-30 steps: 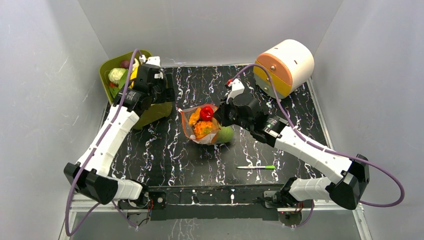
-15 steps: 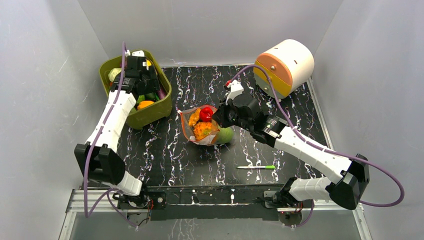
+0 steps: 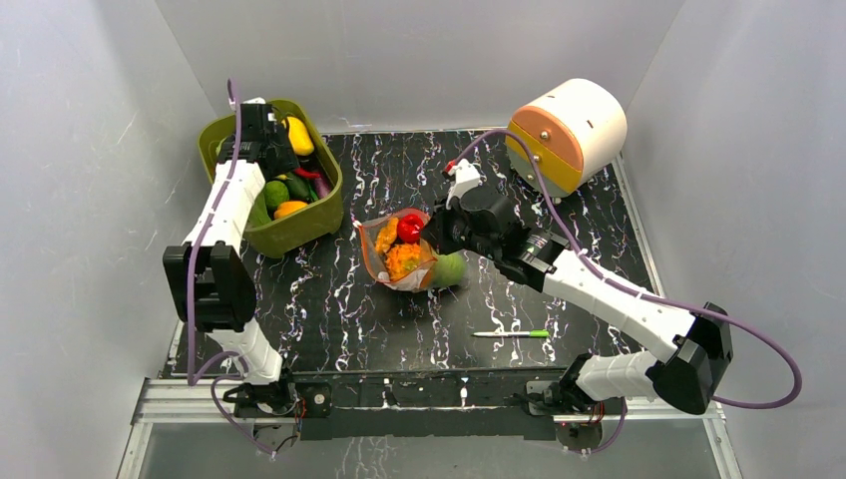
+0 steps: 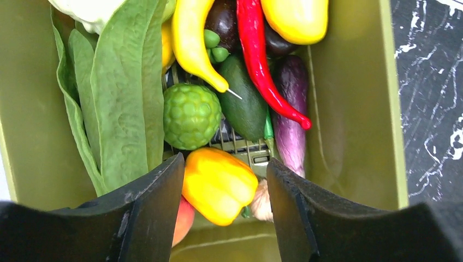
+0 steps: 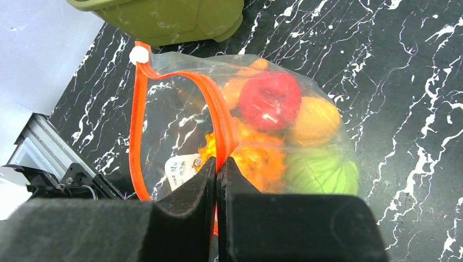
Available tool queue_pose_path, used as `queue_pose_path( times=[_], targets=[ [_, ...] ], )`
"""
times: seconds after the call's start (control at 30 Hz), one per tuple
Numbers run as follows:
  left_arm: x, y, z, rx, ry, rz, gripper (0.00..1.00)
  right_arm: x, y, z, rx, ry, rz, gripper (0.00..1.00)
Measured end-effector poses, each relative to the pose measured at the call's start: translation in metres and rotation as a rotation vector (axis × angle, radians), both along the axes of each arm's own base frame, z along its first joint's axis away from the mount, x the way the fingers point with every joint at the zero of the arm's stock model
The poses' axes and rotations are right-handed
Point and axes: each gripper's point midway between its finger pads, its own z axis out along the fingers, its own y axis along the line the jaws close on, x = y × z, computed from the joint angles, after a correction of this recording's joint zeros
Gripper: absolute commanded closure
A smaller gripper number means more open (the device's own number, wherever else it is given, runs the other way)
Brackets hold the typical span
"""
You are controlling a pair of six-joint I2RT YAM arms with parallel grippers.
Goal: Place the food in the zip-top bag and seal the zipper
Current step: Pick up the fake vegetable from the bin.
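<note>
The clear zip-top bag (image 3: 404, 249) (image 5: 180, 125) lies mid-table with its mouth held open, holding a red tomato (image 5: 270, 100), orange pieces and a green cabbage (image 5: 322, 170). My right gripper (image 3: 436, 232) (image 5: 218, 164) is shut on the red-orange zipper (image 5: 218, 117) at the mouth's near lip. My left gripper (image 3: 261, 140) (image 4: 224, 204) is open inside the olive bin (image 3: 299, 228) (image 4: 349, 125), its fingers above a yellow bell pepper (image 4: 218, 185). More toy food lies around it: a green bumpy fruit (image 4: 191, 115), a red chilli (image 4: 262, 60), a purple aubergine (image 4: 289, 98).
A white and orange cylinder (image 3: 569, 130) lies at the back right. A thin green-and-white pen (image 3: 511, 333) lies on the marble table (image 3: 599, 230) near the front. Grey walls enclose the sides.
My left arm has swung back and left from beside the bin to over it, with the gripper now above the food. My right gripper and the bag have barely moved.
</note>
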Motion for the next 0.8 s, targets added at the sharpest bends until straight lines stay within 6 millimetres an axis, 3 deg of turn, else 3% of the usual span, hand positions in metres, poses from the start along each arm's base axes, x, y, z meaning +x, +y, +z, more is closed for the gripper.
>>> queue_pose_path(
  times=[0.2,0.47,0.8],
  targets=[
    [0.018,0.01,-0.022,-0.008,0.012,0.008,0.49,0.001,0.001,0.003,0.003,-0.006,0.002,1.0],
    [0.044,-0.007,-0.054,-0.12,0.015,-0.013,0.61,0.006,0.007,0.001,-0.007,-0.005,0.005,1.0],
    [0.079,-0.009,-0.071,-0.167,-0.011,0.005,0.64,0.009,0.008,0.002,-0.023,-0.02,0.014,1.0]
  ],
)
